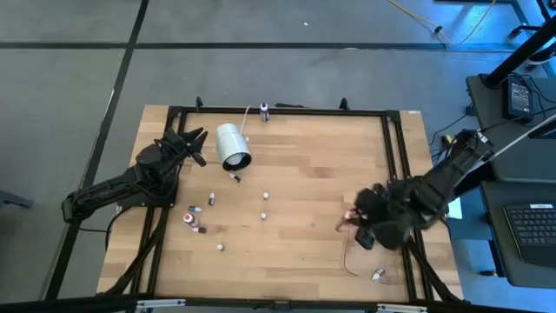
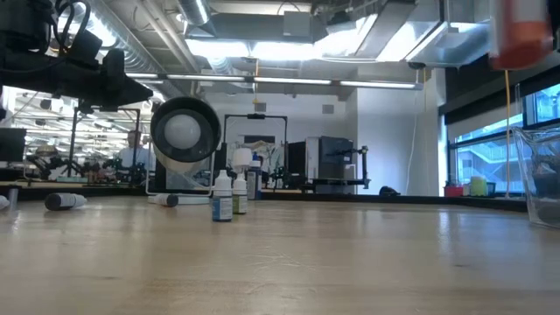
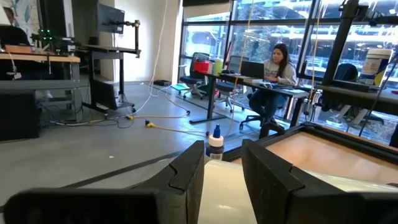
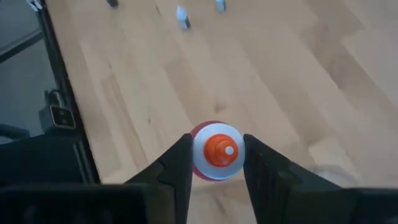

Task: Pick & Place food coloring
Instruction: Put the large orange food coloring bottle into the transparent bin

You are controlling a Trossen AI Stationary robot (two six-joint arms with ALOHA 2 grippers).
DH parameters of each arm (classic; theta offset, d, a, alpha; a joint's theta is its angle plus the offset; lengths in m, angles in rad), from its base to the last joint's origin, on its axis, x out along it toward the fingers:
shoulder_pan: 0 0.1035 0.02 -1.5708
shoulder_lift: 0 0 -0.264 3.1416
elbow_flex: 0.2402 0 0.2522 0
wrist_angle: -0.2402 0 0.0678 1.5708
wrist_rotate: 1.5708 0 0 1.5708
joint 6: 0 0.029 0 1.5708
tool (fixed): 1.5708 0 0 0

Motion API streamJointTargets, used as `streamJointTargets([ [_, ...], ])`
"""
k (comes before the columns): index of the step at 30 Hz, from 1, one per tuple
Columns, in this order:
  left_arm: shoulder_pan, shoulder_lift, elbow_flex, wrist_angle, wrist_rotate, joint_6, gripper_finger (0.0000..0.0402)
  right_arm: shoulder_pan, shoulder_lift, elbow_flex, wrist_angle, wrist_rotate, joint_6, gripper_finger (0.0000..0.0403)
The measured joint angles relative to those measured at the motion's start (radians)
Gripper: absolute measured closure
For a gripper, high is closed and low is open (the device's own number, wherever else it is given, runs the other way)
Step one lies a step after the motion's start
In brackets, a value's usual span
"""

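Note:
My right gripper point(image 4: 216, 163) hangs over the table's right part point(image 1: 358, 219), shut on one food coloring bottle point(image 4: 216, 151) with a red body and a white cap with an orange tip. The low view shows that bottle point(image 2: 520, 37) high above the wood. Several other tiny bottles point(image 1: 211, 198) lie or stand scattered on the table's left half; a few stand upright point(image 2: 222, 198). My left gripper point(image 3: 222, 168) is open, beside the white lamp head, which its wire stand holds up off the table; whether it touches the lamp I cannot tell. My right gripper pinches the bottle between its two fingers point(image 4: 177, 165), one on each side of the round body point(image 4: 200, 169) just under the cap. The fingers come from above, pointing down. The bottle sits upright with its cap toward the wrist camera, lifted clear of the table.
A dark frame point(image 1: 395, 148) runs round the wooden table. One bottle point(image 1: 264, 110) stands at the far edge, another point(image 1: 378, 275) lies near the right near corner. A clear container wall point(image 2: 542, 179) shows at the right. Bare wood point(image 1: 321, 165) lies between the arms. A seated person point(image 3: 277, 68) is beyond.

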Motion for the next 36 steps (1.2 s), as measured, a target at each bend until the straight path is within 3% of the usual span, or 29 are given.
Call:
streamJointTargets([
  [6, 0.000, 0.000, 0.000, 0.000, 0.000, 0.000, 0.0297, 0.181, 0.006, 0.000, -0.174, 0.027, 0.262, 0.0281],
  [13, 0.000, 0.000, 0.000, 0.000, 0.001, 0.000, 0.0297, 0.254, 0.078, 0.000, -0.424, 0.021, 0.548, 0.0281],
  [24, 0.000, 0.000, 0.000, 0.000, -0.001, 0.000, 0.0297, 0.262, 0.220, -0.014, -0.425, -0.038, 0.597, 0.0281],
  [31, 0.000, 0.000, 0.000, 0.000, -0.001, 0.000, 0.0297, 0.347, 0.125, -0.154, -0.427, -0.052, 0.823, 0.0281],
  [36, 0.000, 0.000, 0.000, 0.000, -0.001, -0.004, 0.0297, 0.372, 0.067, -0.252, -0.403, -0.043, 0.867, 0.0281],
])
